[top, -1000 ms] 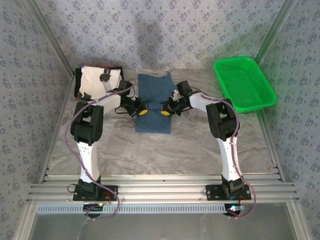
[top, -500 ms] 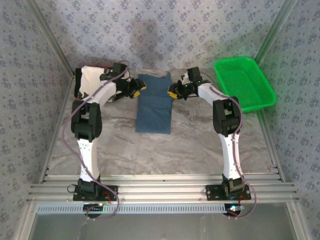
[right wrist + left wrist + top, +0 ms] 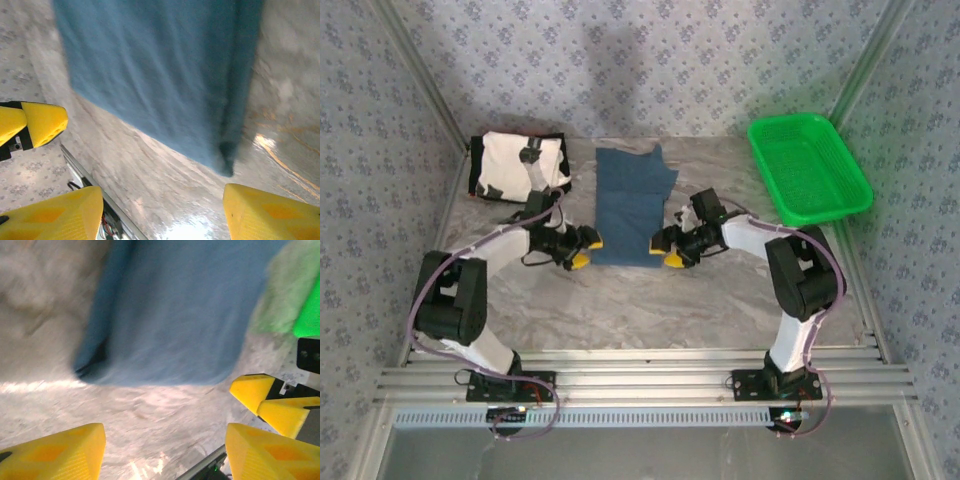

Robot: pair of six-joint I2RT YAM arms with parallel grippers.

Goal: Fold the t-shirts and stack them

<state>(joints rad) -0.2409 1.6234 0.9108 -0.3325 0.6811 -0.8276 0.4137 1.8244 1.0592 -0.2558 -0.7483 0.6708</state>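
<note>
The teal-blue t-shirt (image 3: pixel 632 205) in the middle is plain and dark, with no print. At the far left, the cream-white t-shirt (image 3: pixel 515 163) has black edges and small black-and-grey patches. The basket (image 3: pixel 810 170) at the far right is bright green. The table (image 3: pixel 720 300) has a pale grey-beige marbled pattern, and the walls (image 3: pixel 650 60) wear blue-grey wallpaper with small repeated flowers. The left gripper (image 3: pixel 582 247) and right gripper (image 3: pixel 670 250) have yellow fingertips.

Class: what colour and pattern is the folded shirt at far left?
Cream-white shirt with black edges and dark patches; top external view shows it best.
</note>
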